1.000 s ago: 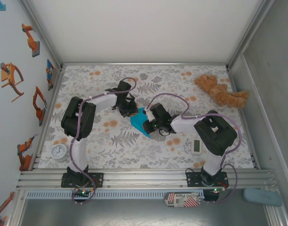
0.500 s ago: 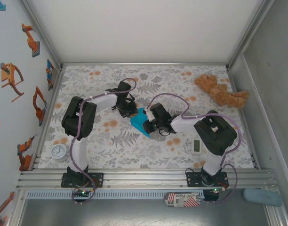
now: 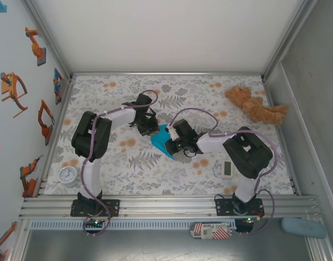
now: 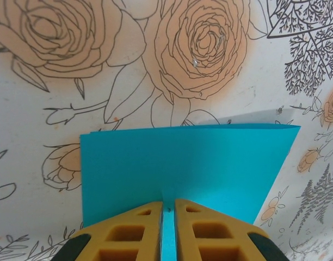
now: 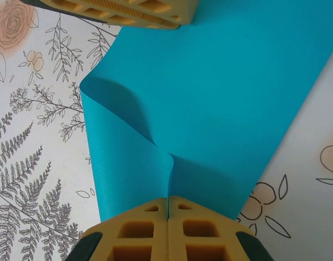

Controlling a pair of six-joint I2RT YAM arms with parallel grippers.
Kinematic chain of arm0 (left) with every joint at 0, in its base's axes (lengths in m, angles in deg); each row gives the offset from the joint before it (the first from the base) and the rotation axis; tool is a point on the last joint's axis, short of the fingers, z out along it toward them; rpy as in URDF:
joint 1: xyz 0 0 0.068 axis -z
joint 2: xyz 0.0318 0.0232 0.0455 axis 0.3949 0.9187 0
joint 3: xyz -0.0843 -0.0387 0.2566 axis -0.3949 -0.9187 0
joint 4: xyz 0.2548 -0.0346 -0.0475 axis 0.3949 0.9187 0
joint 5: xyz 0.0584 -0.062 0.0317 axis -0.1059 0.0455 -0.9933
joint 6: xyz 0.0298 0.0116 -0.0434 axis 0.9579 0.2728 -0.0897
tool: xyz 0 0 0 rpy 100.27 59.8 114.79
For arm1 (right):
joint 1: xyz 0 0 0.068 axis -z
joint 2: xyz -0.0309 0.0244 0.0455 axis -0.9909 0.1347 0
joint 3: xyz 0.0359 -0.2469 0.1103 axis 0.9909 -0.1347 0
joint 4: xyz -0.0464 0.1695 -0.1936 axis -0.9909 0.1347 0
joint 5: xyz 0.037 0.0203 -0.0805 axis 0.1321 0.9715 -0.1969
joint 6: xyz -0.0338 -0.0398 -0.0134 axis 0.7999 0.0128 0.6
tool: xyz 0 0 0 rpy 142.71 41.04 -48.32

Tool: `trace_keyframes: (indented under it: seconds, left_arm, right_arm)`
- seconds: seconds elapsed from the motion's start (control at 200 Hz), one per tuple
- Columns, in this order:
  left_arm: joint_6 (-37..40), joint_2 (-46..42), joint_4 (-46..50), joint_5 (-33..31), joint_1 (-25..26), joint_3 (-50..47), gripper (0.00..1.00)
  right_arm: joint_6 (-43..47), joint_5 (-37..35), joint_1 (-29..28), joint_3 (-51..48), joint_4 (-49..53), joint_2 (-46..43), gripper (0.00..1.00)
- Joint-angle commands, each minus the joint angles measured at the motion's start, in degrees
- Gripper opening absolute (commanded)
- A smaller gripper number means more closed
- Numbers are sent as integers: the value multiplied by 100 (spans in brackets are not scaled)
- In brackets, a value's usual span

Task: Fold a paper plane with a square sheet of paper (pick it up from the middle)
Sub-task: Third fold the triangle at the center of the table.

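1. Left gripper (image 4: 167, 205): fingers slightly open over one edge of the folded cyan sheet (image 4: 183, 163).
2. Right gripper (image 5: 167, 201): fingers shut on the opposite edge, puckering it.
3. Sheet sits mid-table (image 3: 155, 176) between both grippers, apparently mid-fold. The next move probably calls for carrying one edge across together.
4. Over the last second the sheet and grippers are unchanged, and the right elbow has shifted slightly.

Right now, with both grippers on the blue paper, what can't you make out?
1. Left wrist view: the near edge of the paper sits behind the left gripper, so the paper under the fingers is hidden.
2. Right wrist view: the paper runs off the top and right edges, and the right gripper covers its near edge.
3. Top view: the arms cover most of the paper, and the timer display is too small to read.
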Motion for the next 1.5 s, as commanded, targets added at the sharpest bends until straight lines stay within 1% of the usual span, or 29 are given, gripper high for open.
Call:
trace_keyframes:
  seconds: [0.0, 0.11, 0.215, 0.28, 0.386, 0.516, 0.656, 0.681, 0.731, 0.766, 0.926, 1.072, 1.497]
  left_arm:
    - [128, -96, 327, -202, -13, 150, 15]
    - [52, -460, 299, -420, -28, 84, 18]
    - [-157, -864, 44, -511, -49, -252, 19]
    - [-387, -1125, -294, -396, -37, -611, 21]
    - [-639, -1499, -1045, -13, 43, -1231, 24]
    - [-746, -1970, -1349, -147, 308, -1714, 26]
    - [-1222, -2272, -1942, -168, 413, -2343, 27]
    - [-1337, -2290, -2086, -145, 429, -2459, 27]
    - [-1514, -2289, -2408, -25, 459, -2645, 21]
    - [-1627, -2260, -2598, 75, 485, -2750, 18]
    - [-1941, -2054, -2967, 170, 665, -2930, 14]
    - [-2017, -1907, -3061, 139, 769, -2953, 13]
    - [-2035, -1763, -2768, 21, 819, -3053, 12]
  right_arm:
    - [-19, -134, 41, 126, 205, 82, 0]
    - [-15, -136, 45, 135, 217, 88, 0]
    - [-24, -118, 45, 152, 226, 87, 0]
    - [-38, -109, 45, 159, 226, 82, 0]
    - [-48, -60, 62, 185, 226, 96, 0]
    - [-66, -13, 65, 188, 208, 109, 0]
    - [-69, -4, 71, 188, 217, 109, 0]
    - [-71, -4, 71, 188, 217, 115, 0]
    - [-72, 4, 79, 188, 217, 126, 0]
    - [-74, 28, 80, 188, 217, 134, 0]
    - [-48, 109, 80, 209, 206, 154, 0]
    - [-53, 110, 80, 214, 225, 161, 0]
    - [-61, 84, 82, 230, 265, 170, 0]
